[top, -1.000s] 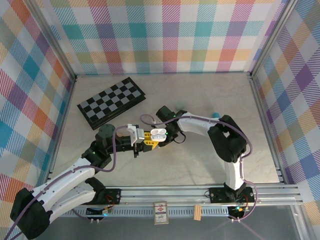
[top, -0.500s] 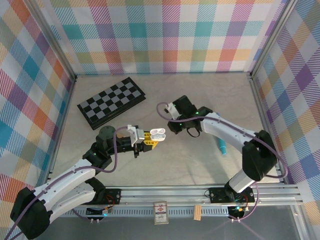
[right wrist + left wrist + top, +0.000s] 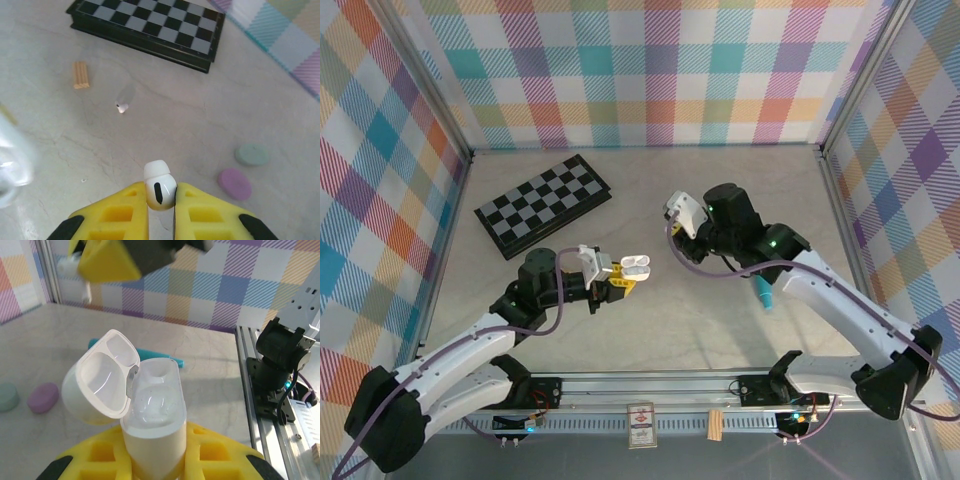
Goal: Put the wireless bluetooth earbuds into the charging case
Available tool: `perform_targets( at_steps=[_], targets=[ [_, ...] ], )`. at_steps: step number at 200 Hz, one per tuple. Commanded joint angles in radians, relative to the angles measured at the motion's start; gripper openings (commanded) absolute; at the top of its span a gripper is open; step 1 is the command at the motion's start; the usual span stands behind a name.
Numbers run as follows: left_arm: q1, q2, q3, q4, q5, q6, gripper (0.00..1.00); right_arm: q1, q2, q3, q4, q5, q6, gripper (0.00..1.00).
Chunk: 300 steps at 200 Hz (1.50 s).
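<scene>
The white glossy plastic charging case (image 3: 152, 410) looks smooth and polished, catching soft highlights. The white glossy plastic earbud (image 3: 160, 191) has the same shiny shell, with a duller tip. I read the yellow plastic fingers (image 3: 225, 452) on my left end effector (image 3: 152, 465) as matt, moulded with square pockets; my right end effector (image 3: 161, 210) matches. The pale marbled bench (image 3: 200, 120) is smooth with a faint sheen. The black-and-grey chequered board (image 3: 150, 25) looks flat and matt. The small ribbed wooden block (image 3: 81, 75) is raw and dull. The purple oval case (image 3: 234, 183) and mint oval case (image 3: 252, 154) look satin-matt. The silver rail (image 3: 252, 405) reads as matt aluminium.
</scene>
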Motion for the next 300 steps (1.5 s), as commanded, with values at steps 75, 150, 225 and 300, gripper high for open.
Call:
perform_targets(
  at_steps=[75,150,225,300],
  targets=[
    [0.011,0.031,0.081,-0.068,0.066,0.007,0.07,0.137,-0.017,0.056,-0.08,-0.074,-0.198,0.16],
    [0.013,0.027,0.092,-0.079,0.08,0.005,0.07,0.153,0.013,0.05,-0.07,-0.128,-0.22,0.16],
    [0.013,0.025,0.095,-0.048,0.085,-0.018,0.06,0.156,0.03,0.028,-0.085,-0.139,-0.227,0.15],
    [0.013,0.023,0.109,-0.05,0.096,-0.021,0.06,0.158,0.045,0.029,-0.102,-0.103,-0.259,0.16]
  ],
)
